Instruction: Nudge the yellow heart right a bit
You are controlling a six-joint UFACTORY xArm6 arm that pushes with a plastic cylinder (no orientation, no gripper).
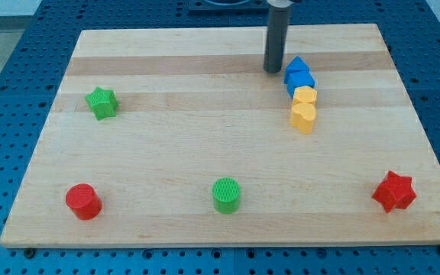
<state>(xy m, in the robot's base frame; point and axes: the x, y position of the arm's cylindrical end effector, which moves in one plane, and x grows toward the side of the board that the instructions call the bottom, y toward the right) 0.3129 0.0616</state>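
Observation:
The yellow heart lies right of the board's centre, at the bottom of a short column of touching blocks. Above it sits a second yellow block, its shape unclear. Above that are a blue block and another blue block at the column's top. My tip rests on the board just left of the top blue block, up and to the left of the yellow heart, with a gap between the tip and the heart.
A green star lies at the view's left. A red cylinder is at the bottom left, a green cylinder at the bottom centre, a red star at the bottom right. The wooden board ends at a blue pegboard.

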